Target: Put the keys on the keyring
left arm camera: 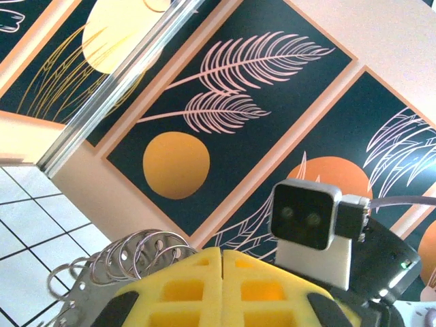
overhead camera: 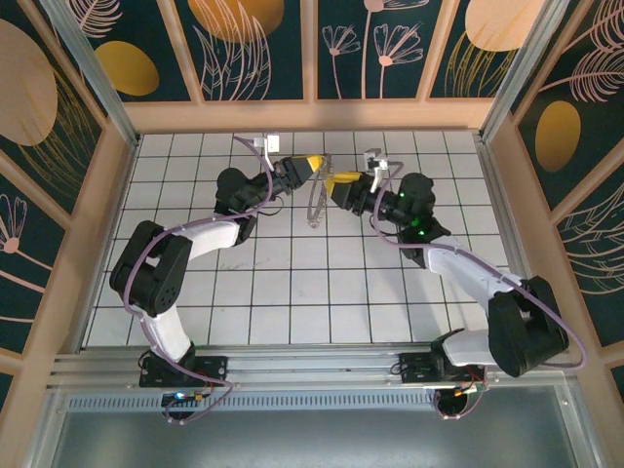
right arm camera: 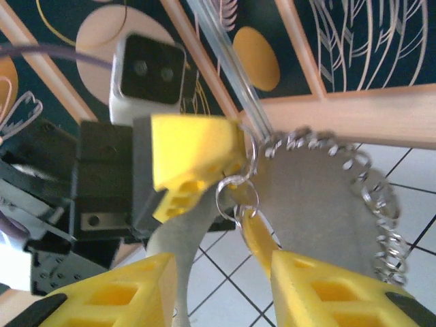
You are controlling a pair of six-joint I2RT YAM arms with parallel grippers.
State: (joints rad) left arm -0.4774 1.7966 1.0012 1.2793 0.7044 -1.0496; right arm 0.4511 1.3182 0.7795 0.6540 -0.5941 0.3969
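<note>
Your left gripper [overhead camera: 312, 167] has its jaws pressed together, pinching the rim of the keyring [overhead camera: 314, 203] and holding it up off the tiled surface [overhead camera: 292, 292], towards the far side. In the left wrist view, the yellow pads [left arm camera: 184, 289] meet along a thin seam, and the keyring [left arm camera: 136, 252] sticks out to their left with small loops along its edge.

Your right gripper [overhead camera: 341, 183] faces it from just beside, jaws apart. In the right wrist view, its two pads [right arm camera: 320, 289] stand well apart. The key [right arm camera: 255, 235] hangs between them from a small loop at the keyring's [right arm camera: 327, 204] near rim, close to the right-hand pad; you cannot tell whether they touch. The left gripper [right arm camera: 197, 157] grips the rim just above that loop.
</note>
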